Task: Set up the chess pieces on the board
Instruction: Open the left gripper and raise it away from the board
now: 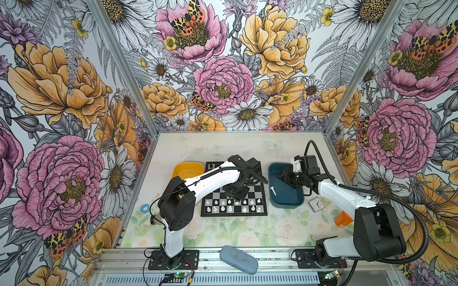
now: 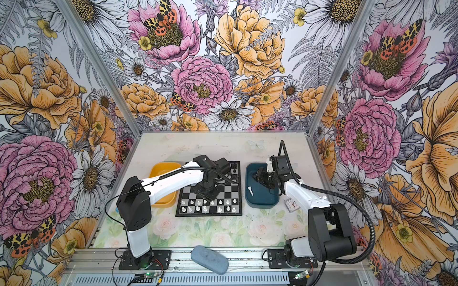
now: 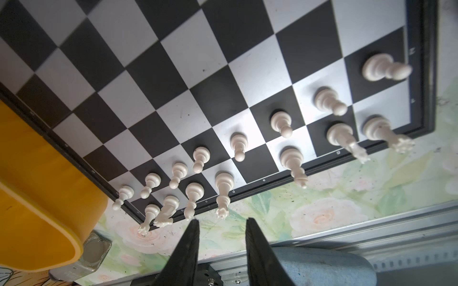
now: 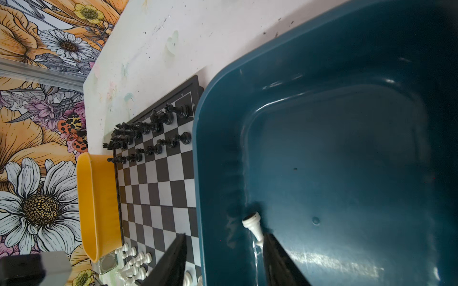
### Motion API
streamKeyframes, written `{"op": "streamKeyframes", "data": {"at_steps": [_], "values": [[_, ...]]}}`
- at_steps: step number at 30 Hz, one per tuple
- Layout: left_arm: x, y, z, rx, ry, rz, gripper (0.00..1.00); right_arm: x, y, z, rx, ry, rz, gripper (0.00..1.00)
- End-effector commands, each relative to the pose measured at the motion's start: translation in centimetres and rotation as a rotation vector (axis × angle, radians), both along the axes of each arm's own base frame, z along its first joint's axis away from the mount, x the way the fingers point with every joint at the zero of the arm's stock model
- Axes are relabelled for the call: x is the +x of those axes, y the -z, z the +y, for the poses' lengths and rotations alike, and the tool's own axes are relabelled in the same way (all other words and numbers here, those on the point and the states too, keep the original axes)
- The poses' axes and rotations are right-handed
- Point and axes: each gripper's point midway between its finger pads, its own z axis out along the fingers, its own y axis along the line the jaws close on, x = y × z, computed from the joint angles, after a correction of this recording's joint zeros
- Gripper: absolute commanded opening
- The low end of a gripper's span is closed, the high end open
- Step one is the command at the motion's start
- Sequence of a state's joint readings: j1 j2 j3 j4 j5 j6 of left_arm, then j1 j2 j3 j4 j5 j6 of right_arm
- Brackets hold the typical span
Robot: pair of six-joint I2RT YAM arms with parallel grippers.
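The board lies mid-table. White chess pieces stand in its two near rows. My left gripper hangs over the board just behind those rows, open, with nothing between its fingers. One white piece lies on its side in the blue tray. My right gripper hovers over that tray, open, with its fingers above the tray's inside. The lying piece is well below the fingertips and nearer to me.
Black chessmen fill the board's far rows. A yellow tray sits left of the board, partly under my left arm. Also here are a small clock, an orange object, a blue tape roll, a grey-blue pouch and a glass jar.
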State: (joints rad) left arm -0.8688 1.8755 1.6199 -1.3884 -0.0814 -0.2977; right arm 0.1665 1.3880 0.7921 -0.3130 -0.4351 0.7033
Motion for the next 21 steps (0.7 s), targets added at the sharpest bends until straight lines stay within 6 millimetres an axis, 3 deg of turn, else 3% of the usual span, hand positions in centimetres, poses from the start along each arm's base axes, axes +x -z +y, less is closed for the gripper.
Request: {"op": "streamKeyframes", "data": {"at_steps": [1, 3, 12, 21], "values": [[2.1, -3.6, 0.3, -0.027, 0.006, -0.115, 0.34, -0.4, -1.3, 0.2, -0.019, -0.032, -0.022, 0.52], [3.3, -6.2, 0.4, -0.068, -0.001, -0.197, 0.34, -0.6, -1.7, 0.1, -0.047, -0.048, -0.019, 0.52], [8.9, -12.6, 0.3, -0.097, -0.013, -0.497, 0.33, -1.8, -2.9, 0.1, -0.179, -0.154, 0.020, 0.51], [12.3, -19.6, -0.8, -0.370, -0.064, -0.790, 0.33, -2.3, -0.9, 0.8, -0.271, -0.245, 0.115, 0.50]]}}
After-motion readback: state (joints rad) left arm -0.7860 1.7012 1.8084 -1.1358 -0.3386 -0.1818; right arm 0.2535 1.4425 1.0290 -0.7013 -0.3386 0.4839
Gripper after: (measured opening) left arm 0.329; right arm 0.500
